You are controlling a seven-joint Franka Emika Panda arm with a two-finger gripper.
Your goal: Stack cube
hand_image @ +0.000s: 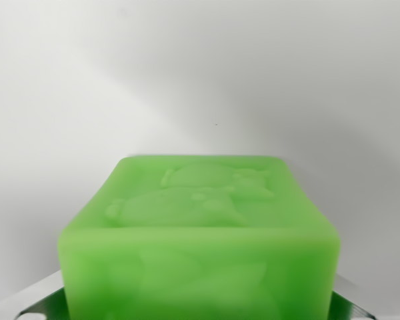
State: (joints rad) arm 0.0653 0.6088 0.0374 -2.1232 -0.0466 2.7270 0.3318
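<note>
A green cube [199, 240] fills the near, lower middle of the wrist view, its top face carrying raised relief shapes; grey metal parts of the gripper [199, 308] show at the cube's lower left and lower right corners, close against its sides; the jaws appear to hold the cube between them; behind it, far off, lies only a plain pale grey bench [200, 73].

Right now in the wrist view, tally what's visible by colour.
Green cube: 1
Metal tool fingers: 2, one at each lower corner beside the cube
White surface: 1, fills the background
Total: 4
</note>
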